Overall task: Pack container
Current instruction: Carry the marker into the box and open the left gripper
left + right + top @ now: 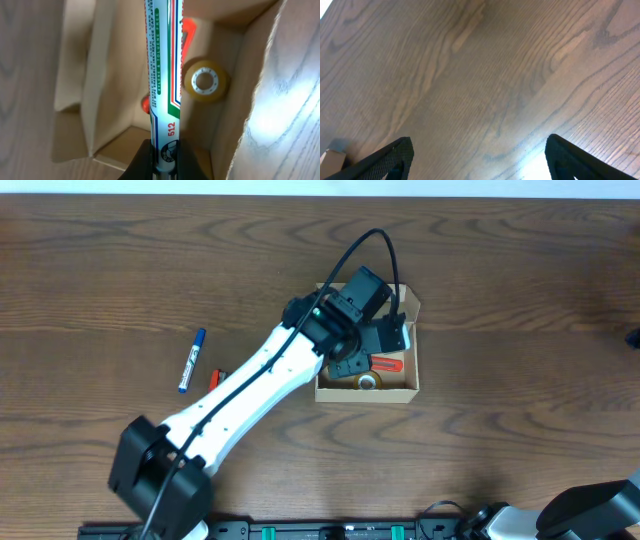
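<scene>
Our left gripper pinches the marker endwise, holding it crosswise to the fingers over the box. Our right gripper idles, spread.

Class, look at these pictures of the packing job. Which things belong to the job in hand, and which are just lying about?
In the job: cardboard container; white marker, clamped in the jaws of the left gripper and lying crosswise above it; tape roll and orange item already inside.
Lying about, perhaps awaiting packing: blue marker and small red item on the table.
</scene>
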Motion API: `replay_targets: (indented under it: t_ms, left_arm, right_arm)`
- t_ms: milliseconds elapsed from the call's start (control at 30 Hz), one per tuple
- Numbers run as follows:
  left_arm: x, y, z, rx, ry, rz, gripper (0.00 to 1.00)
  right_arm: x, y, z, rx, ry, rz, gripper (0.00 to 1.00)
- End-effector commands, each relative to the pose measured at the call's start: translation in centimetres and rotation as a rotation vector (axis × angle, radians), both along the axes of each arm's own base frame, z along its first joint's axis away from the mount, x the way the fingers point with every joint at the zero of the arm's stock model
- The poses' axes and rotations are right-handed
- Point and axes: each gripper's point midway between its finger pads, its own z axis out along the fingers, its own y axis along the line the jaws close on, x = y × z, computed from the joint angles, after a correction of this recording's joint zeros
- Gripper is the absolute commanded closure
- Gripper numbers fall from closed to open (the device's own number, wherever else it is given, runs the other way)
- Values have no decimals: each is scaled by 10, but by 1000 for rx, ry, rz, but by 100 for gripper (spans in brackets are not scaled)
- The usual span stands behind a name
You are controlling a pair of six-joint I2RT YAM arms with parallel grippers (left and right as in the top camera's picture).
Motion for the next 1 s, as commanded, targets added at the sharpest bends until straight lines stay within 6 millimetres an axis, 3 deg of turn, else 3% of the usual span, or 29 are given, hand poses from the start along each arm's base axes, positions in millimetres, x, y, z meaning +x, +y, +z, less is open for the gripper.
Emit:
replay_targets:
  t_ms: [0,167,567,833,867,933,967]
  left_arm:
    - [0,-1,-11,15,46,-14,94]
    - [-6,-1,-36,57,117,-19,94]
    - [-14,-9,-71,67,221,-37,94]
    - [-18,-4,-110,135,296,-23,94]
    - [-19,-3,-114,142,305,-22,87]
    - [-19,-3,-116,147,310,-18,63]
    - [-19,-3,-116,147,311,-18,60]
  right_arm:
    - [-1,3,6,-14,-15,17,18]
    - [0,4,6,-14,-14,22,18]
    - [2,7,6,-14,-14,32,18]
    - [3,7,6,-14,-14,33,18]
    - [3,7,6,-14,-14,33,18]
    - [3,8,6,-14,-14,34,18]
    - [3,8,6,-14,-14,35,18]
